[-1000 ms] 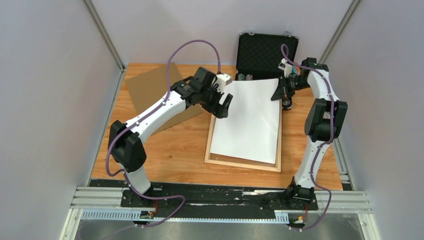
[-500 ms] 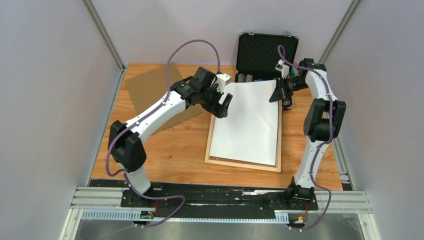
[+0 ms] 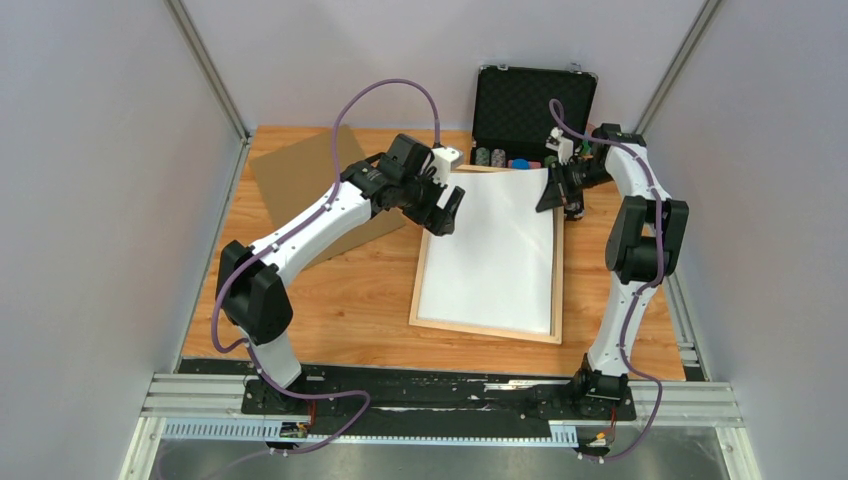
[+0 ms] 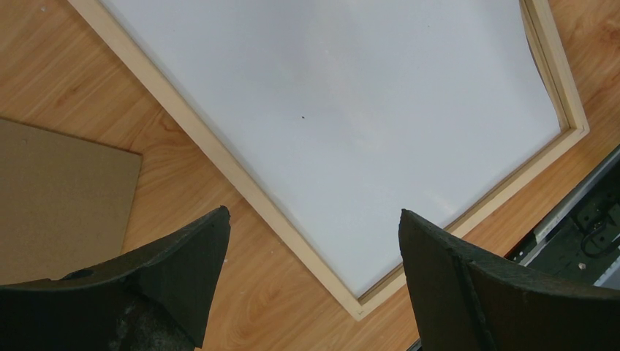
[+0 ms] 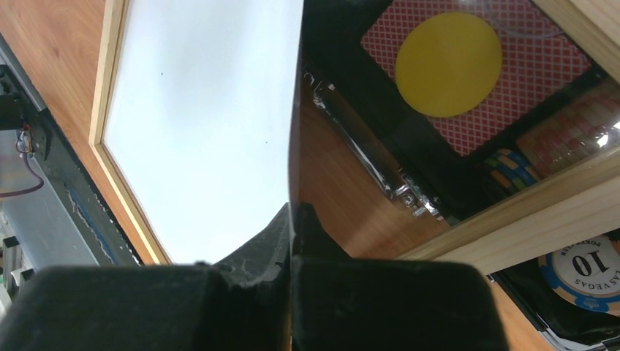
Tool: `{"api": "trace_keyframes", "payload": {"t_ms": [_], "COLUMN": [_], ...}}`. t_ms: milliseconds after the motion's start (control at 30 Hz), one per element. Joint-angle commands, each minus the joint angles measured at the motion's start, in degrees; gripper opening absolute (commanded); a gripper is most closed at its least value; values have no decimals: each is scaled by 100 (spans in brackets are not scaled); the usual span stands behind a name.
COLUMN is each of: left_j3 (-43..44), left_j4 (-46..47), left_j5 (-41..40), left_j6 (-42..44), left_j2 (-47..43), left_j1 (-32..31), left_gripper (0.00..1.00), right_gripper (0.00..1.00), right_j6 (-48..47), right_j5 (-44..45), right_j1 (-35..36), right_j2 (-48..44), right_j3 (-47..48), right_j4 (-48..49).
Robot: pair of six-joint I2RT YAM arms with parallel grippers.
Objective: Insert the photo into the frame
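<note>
The photo (image 3: 495,250) lies white back up inside the light-wood frame (image 3: 485,330) in the middle of the table. My right gripper (image 3: 562,195) is shut on the photo's far right edge and holds that corner a little raised. In the right wrist view its jaws (image 5: 292,210) pinch the thin sheet (image 5: 205,124), with the frame's rail (image 5: 113,73) beyond it. My left gripper (image 3: 445,212) hovers open over the frame's far left rail with nothing in it. In the left wrist view it (image 4: 313,216) stands above the rail (image 4: 241,183) and the photo (image 4: 351,110).
A brown backing board (image 3: 300,175) lies at the far left, partly under my left arm. A black chip case (image 3: 535,100) stands open behind the frame, with chips (image 3: 500,158) in its base. Side walls close in the table on both sides.
The right gripper has drawn the photo's far edge back off the chip case, so the sheet now sits within the frame's far rail. The left arm has not moved.
</note>
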Motion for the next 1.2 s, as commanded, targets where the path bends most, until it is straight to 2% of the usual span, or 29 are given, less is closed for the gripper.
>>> {"api": "trace_keyframes", "payload": {"t_ms": [0,333,1167], "left_j3": [-3,-83,-104], "left_j4": [126,150,157], "left_j5": [-20,15,58], "left_j6": [102,102,93], "left_j2": [-154,-261,-284], "left_j1": [47,62,71], "left_gripper": [93,93,93], "right_gripper": [0,8,3], "right_j6": [110,379,1147], "right_j5": [66,264,-44], "right_j1": [2,-94,-174], "right_j2": [-26,-131,-138], "right_j3": [-56,-194,-492], "right_j4": [311,623,1363]}}
